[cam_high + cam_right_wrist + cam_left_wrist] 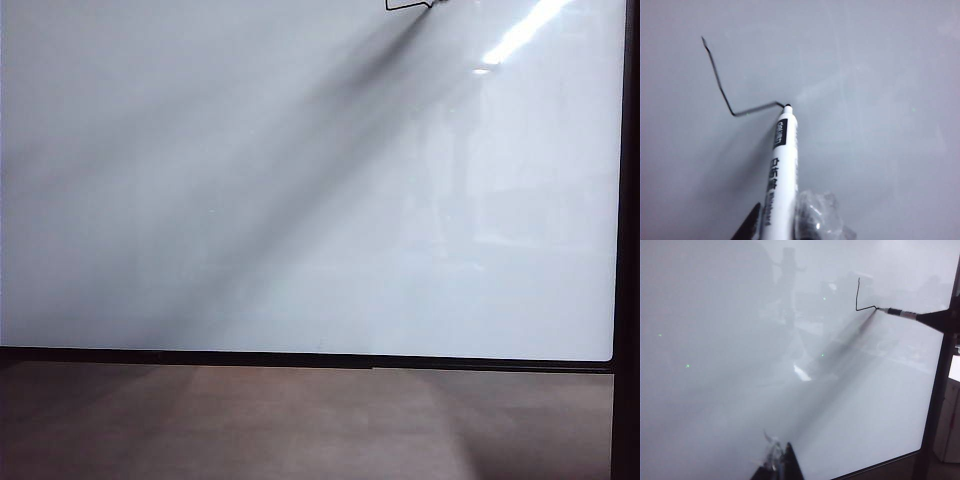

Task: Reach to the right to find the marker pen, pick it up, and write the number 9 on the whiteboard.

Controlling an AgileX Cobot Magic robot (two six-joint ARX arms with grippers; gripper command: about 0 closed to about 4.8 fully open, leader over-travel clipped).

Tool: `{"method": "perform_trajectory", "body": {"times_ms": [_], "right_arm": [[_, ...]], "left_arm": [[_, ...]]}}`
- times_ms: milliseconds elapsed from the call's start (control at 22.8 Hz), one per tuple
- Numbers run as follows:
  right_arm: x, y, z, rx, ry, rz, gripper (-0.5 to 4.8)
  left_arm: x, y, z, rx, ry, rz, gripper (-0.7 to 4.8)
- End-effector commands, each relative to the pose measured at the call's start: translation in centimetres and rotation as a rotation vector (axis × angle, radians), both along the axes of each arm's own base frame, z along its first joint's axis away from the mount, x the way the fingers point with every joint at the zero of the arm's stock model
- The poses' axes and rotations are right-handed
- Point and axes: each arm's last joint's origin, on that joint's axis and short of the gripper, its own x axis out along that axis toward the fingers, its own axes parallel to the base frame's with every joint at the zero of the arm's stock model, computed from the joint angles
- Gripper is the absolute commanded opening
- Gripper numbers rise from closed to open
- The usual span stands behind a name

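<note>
The right wrist view shows the right gripper (777, 225) clenched around the white marker pen with black printed label (781, 165), whose black tip touches the large glossy white whiteboard with thin black frame (880, 100) at the end of a thin black line figure (730, 107), so far only two joined strokes. I judge that the pick-up is done and the number 9 is only begun. The left gripper (777, 465) hangs near the lower edge of the board, well apart from the pen; whether it is open I cannot tell.
</note>
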Motion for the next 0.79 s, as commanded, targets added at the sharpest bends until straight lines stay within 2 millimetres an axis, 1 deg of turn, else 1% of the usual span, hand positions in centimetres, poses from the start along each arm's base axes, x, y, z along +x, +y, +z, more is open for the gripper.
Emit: {"method": "perform_trajectory", "body": {"times_ms": [44, 88, 219, 351, 526, 614, 789], "right_arm": [[-1.4, 0.4, 1.9, 0.031, -0.101, 0.022, -0.06], [-1.7, 0.7, 2.2, 0.042, -0.128, 0.038, -0.06], [-1.8, 1.2, 2.3, 0.048, -0.14, 0.052, -0.06], [-1.5, 1.5, 2.3, 0.052, -0.151, 0.059, -0.06], [-0.7, 1.9, 2.7, 0.054, -0.161, 0.086, -0.06], [-0.4, 2.5, 3.2, 0.059, -0.173, 0.101, -0.06], [0.2, 2.9, 3.3, 0.056, -0.166, 0.105, -0.06]], "left_arm": [[0.0, 0.0, 0.2, -0.008, -0.01, -0.003, -0.05], [0.0, 0.0, 0.2, -0.007, -0.01, -0.003, -0.05], [0.0, 0.0, 0.2, -0.008, -0.01, -0.003, -0.05], [0.0, 0.0, 0.2, -0.008, -0.01, -0.003, -0.05], [0.0, 0.0, 0.2, -0.007, -0.009, -0.003, -0.05], [0.0, 0.0, 0.2, -0.007, -0.009, -0.003, -0.05], [0.0, 0.0, 0.2, -0.008, -0.011, -0.003, -0.05]]}}
